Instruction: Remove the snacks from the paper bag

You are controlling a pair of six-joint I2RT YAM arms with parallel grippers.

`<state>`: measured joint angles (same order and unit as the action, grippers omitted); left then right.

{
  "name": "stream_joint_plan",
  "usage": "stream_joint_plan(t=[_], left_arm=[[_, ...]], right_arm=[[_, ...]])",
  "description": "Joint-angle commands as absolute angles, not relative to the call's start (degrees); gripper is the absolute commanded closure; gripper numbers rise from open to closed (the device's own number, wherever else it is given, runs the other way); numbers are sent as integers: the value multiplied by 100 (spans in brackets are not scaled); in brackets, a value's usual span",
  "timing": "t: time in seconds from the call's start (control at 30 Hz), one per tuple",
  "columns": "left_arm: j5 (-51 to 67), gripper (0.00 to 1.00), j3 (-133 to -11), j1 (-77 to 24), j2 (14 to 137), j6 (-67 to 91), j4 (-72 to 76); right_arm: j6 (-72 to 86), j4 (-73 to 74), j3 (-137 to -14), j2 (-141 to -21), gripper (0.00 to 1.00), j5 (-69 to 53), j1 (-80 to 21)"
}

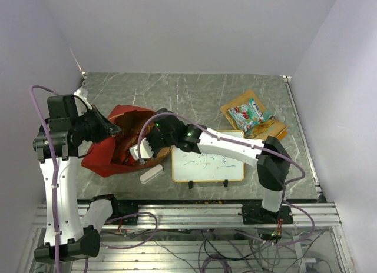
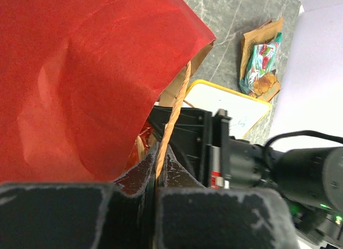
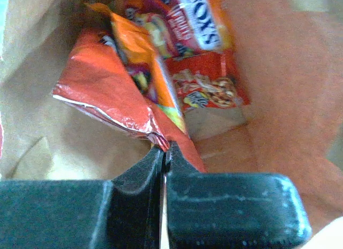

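The red paper bag [image 1: 105, 155] lies at the left with its mouth held up. My left gripper [image 1: 113, 129] is shut on its thin tan handle [image 2: 174, 112], the jaws [image 2: 158, 152] pinching the cord beside the red bag wall [image 2: 80, 72]. My right gripper [image 1: 143, 150] reaches inside the bag and is shut [image 3: 163, 151] on the corner of a red foil packet [image 3: 102, 88]. Deeper in the brown interior [image 3: 278, 99] lie an orange packet [image 3: 136, 42], a FOX'S packet [image 3: 195, 18] and a small red packet [image 3: 206, 88]. Teal and orange snacks [image 1: 252, 115] lie on the table at the right, also in the left wrist view [image 2: 261, 64].
A framed whiteboard [image 1: 207, 164] with writing lies right of the bag, under the right arm [image 1: 235, 146]; its corner shows in the left wrist view [image 2: 230, 107]. A small white eraser block [image 1: 151, 175] sits at the bag's near edge. Grey walls stand close on both sides.
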<state>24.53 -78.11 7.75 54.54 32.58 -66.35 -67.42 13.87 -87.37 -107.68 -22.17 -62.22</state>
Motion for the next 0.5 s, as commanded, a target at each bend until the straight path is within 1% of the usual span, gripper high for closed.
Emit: stream_joint_plan(t=[0.0, 0.47], left_arm=[[2304, 93, -7989, 740, 5362, 3260, -6815], [2048, 93, -8446, 738, 5532, 3250, -6963]], right_arm=[[-6337, 841, -8708, -10299, 100, -2425, -6188], [-5781, 764, -9069, -9890, 100, -2116, -6181]])
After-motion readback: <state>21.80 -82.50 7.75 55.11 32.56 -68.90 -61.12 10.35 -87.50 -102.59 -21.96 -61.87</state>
